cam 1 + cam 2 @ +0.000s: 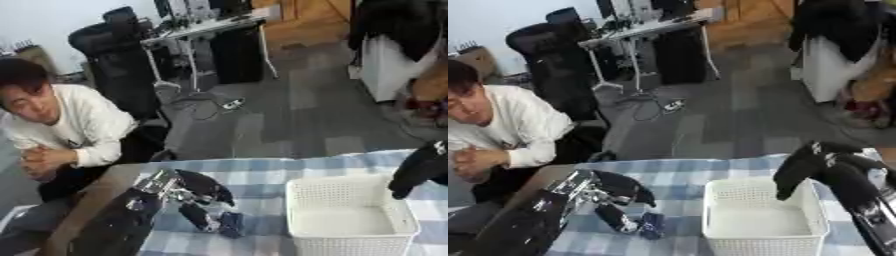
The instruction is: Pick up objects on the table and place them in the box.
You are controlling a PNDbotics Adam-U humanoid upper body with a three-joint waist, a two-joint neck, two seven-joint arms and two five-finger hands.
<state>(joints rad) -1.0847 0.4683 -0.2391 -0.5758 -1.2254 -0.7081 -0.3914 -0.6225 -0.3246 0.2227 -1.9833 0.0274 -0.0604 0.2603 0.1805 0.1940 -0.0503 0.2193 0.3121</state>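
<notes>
A small dark blue thing (231, 223) lies on the blue-and-white checked cloth (254, 175), just left of the white perforated box (350, 246). My left hand (175, 190) comes in from the lower left and is open. Its upper fingers (213, 188) bend over the cloth, and its lower finger (196, 215) reaches down to touch the blue thing's left side. I cannot see anything inside the box. My right hand (814, 161) hangs above the box's right rim with its fingers relaxed, pointing down and holding nothing.
A person in a white top sits at the table's far left corner with their hands off the cloth. The table's wooden edge (101, 192) shows at the left. Beyond the table are grey floor, an office chair and a desk.
</notes>
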